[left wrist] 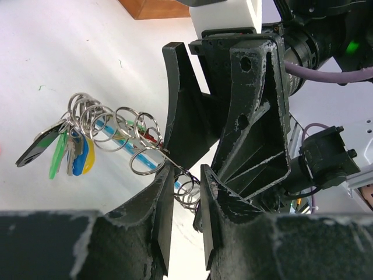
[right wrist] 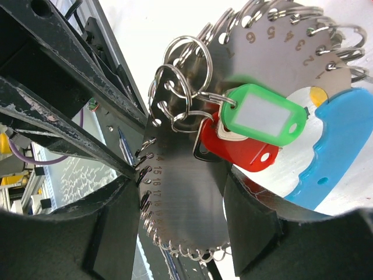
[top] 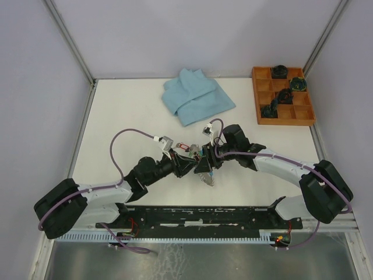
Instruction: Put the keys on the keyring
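**Keyring Pinned Between Both Grippers at Mid-Table**

In the top view the two arms are seen meeting in the lower middle of the frame, above the white table (top: 116, 116), and the keyring (top: 208, 179) is held up between them.

In the left wrist view, the left gripper (left wrist: 185, 192) is drawn down to a narrow gap, and a few of the keyring's wire coils are pinched in it. From there the coil chain is strung out toward the left of the frame, where the keys (left wrist: 58, 151) are bunched, with dark, green, blue and yellow plastic showing.

In the right wrist view, the right gripper (right wrist: 180, 201) is closed partway onto the keyring's numbered metal plate, which is touched on both sides by the fingers. Just above that grip, a green tag (right wrist: 265, 114) is hung from the rim rings, overlapping a red tag (right wrist: 245, 154). The light-blue segment (right wrist: 332, 146) is seen at the right edge.

A folded blue cloth (top: 195, 96) lies in the upper middle of the top view, and a wooden tray (top: 254, 96) is set at the upper right.
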Controlling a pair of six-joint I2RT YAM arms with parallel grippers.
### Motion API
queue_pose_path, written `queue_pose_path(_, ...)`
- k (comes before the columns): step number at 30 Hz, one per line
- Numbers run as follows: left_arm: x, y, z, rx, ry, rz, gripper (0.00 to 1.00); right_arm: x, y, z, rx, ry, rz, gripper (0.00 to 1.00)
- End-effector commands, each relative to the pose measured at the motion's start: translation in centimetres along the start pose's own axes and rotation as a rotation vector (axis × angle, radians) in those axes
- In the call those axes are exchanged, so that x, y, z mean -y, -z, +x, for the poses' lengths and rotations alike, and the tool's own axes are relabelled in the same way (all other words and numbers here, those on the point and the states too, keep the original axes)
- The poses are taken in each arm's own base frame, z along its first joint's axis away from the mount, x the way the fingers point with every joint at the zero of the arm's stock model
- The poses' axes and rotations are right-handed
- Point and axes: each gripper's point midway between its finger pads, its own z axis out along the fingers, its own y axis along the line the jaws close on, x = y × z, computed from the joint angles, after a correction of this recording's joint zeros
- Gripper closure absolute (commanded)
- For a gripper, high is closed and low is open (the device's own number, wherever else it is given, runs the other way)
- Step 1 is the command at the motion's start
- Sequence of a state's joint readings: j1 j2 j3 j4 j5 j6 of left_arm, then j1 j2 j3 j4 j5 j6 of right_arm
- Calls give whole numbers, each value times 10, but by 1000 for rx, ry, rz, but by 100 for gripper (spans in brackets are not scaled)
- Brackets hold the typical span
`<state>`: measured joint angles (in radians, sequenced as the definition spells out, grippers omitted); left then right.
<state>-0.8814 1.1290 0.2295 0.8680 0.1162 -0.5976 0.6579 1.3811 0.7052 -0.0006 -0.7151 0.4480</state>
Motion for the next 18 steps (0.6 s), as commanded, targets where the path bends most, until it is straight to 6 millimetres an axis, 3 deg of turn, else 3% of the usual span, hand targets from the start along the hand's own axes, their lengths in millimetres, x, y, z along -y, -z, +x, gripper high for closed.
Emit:
queue_pose_path(1, 21, -11, -17, 29, 38, 71, 70, -22, 4, -32, 84, 98, -72, 90)
queue_pose_path(12, 18, -10, -5, -24, 48, 61, 83, -19, 4, -29, 80, 100, -59, 90)
queue_pose_path(18, 12, -1, -6, -26, 0, 38, 97, -17, 6, -29, 76, 102, -49, 90)
